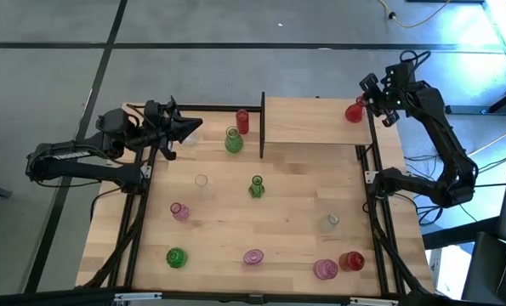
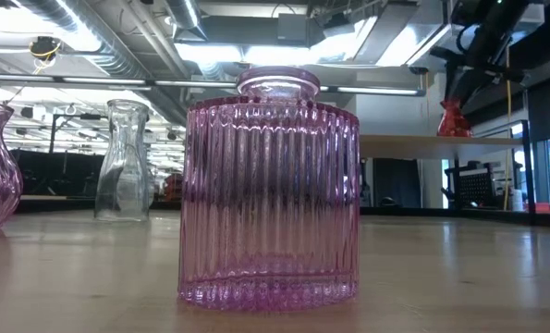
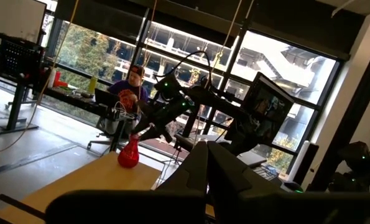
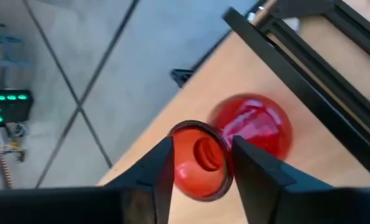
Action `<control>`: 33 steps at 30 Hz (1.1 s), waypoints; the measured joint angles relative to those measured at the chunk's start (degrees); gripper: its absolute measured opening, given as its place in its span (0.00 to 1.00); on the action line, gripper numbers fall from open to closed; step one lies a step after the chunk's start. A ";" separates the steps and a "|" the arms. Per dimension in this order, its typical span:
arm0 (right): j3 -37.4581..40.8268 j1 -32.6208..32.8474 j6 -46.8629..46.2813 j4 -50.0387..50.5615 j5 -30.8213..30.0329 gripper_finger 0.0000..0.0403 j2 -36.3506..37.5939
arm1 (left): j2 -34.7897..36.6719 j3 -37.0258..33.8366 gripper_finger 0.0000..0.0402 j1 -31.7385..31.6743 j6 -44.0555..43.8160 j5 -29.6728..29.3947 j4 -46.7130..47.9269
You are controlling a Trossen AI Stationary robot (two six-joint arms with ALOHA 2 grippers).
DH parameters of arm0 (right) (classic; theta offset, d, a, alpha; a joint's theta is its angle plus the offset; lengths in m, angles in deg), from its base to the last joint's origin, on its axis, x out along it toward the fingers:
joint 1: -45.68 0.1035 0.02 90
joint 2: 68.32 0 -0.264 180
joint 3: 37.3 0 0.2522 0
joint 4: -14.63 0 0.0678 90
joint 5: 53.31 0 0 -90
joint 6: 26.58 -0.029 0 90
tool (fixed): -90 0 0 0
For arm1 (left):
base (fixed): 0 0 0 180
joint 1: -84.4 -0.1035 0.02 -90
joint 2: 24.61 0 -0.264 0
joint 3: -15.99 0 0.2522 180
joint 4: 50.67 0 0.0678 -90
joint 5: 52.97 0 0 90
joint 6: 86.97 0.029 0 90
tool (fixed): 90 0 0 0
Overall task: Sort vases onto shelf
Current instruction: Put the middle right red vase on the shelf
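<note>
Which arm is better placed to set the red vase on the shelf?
The right. Its gripper already brackets the neck of the red vase at the shelf corner. The left gripper hovers empty over the table's far left side, away from that vase.

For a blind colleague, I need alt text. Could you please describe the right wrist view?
The right gripper has its two dark fingers on either side of the neck of a red vase, which stands on the light-wood shelf near its corner. A black frame borders the shelf, with grey floor beyond.
</note>
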 joint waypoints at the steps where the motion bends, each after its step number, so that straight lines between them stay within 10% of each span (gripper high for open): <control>1: 0.01 0.00 -0.01 -0.92 -0.25 0.36 0.40 | 0.00 0.00 0.00 0.01 0.00 0.00 0.00; 20: 0.02 0.08 5.50 2.58 1.12 0.36 14.03 | -0.91 -0.02 0.00 -0.01 1.46 -0.02 0.11; 33: 0.00 0.07 25.22 8.39 5.62 0.03 25.35 | -2.01 -0.02 0.00 0.01 1.46 -5.31 0.04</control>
